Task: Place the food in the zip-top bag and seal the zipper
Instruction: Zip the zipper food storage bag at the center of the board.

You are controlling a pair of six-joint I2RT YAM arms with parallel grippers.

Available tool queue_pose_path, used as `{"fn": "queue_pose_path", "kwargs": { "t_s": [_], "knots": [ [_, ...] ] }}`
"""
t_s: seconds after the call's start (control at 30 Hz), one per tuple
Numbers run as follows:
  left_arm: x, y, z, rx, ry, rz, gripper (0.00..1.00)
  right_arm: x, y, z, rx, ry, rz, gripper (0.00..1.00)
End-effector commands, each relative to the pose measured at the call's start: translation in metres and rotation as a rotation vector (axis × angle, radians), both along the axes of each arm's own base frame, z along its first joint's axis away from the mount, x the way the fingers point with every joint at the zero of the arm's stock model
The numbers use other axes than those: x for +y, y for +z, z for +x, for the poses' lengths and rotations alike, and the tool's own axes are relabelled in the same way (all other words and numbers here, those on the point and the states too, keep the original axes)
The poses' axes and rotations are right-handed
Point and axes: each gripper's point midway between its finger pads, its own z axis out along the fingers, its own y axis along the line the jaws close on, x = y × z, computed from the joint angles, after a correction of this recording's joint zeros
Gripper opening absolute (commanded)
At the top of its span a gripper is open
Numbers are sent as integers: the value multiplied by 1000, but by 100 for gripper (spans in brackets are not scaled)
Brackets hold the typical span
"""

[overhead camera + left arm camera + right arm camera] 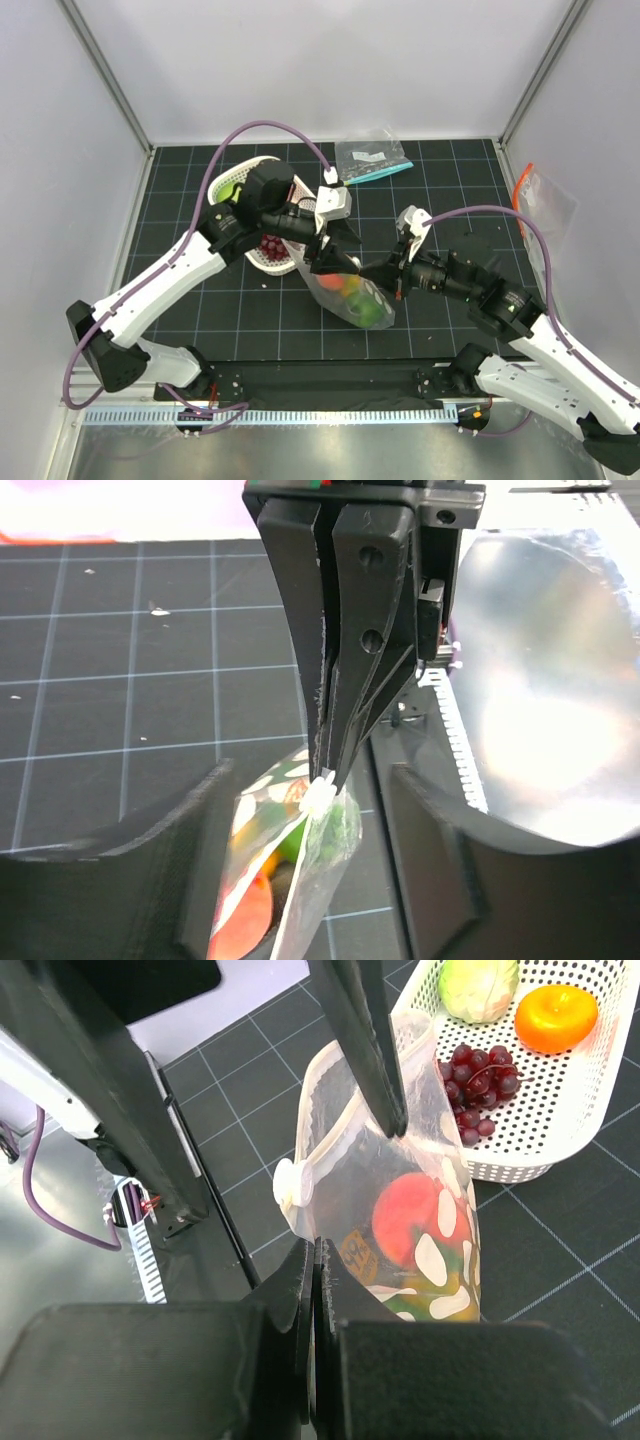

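Observation:
The zip-top bag (356,298), clear with white oval dots, hangs between both grippers just above the mat. It holds several toy foods: a red-orange piece (405,1216), with green and yellow ones below it. My left gripper (324,260) is closing at the bag's mouth edge (328,770), around a small white tab (318,800) on the zipper. My right gripper (372,271) is shut on the same edge. The white tab (289,1188) sits at my right gripper's tips, between my left gripper's open fingers. Purple grapes (480,1085), an orange fruit (555,1016) and a pale green vegetable (478,984) lie in the basket.
The white perforated basket (281,267) stands on the mat left of the bag, under my left arm. A small clear bag with a teal strip (372,158) lies at the back. A clear bag with an orange strip (541,200) lies at the right wall.

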Motion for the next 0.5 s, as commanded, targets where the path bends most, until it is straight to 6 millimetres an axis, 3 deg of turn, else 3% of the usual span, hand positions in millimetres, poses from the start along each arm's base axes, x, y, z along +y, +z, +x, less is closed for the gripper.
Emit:
{"fn": "queue_pose_path", "kwargs": {
  "t_s": [0.0, 0.23, 0.4, 0.47],
  "knots": [
    [-4, 15, -3, -10, -45, -50, 61, 1, 32, -4, -66, 21, 62, 1],
    [-7, 9, -1, -8, -50, -39, 40, -4, 35, -4, -78, -1, 70, 1],
    [-6, 6, 0, -15, -48, -30, 38, -8, 36, -3, -84, -24, 72, 1],
    [-6, 5, 0, -12, -50, -28, 31, -9, 36, -3, -82, -25, 71, 1]
  ]
}}
